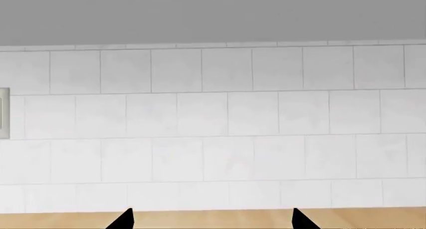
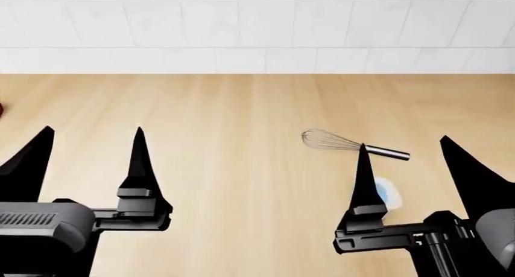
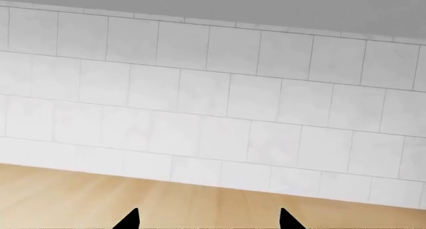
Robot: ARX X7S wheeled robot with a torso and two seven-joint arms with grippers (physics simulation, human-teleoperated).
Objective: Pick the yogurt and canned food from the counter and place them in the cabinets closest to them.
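Observation:
The yogurt point(image 2: 387, 192) shows in the head view as a white-and-blue round lid on the counter point(image 2: 241, 120), partly hidden behind the inner finger of my right gripper point(image 2: 402, 145). That gripper is open and empty, hovering over the cup. My left gripper point(image 2: 93, 132) is open and empty over bare counter at the left. Both wrist views show only fingertips, for the left point(image 1: 123, 220) and the right point(image 3: 129, 220), with counter and tiled wall beyond. The canned food is out of view.
A wire whisk point(image 2: 338, 143) lies just beyond the yogurt. A red lump point(image 2: 2, 109) peeks in at the left edge. The white tiled wall point(image 2: 257, 29) bounds the counter's back. A grey plate point(image 1: 4, 113) sits on the wall.

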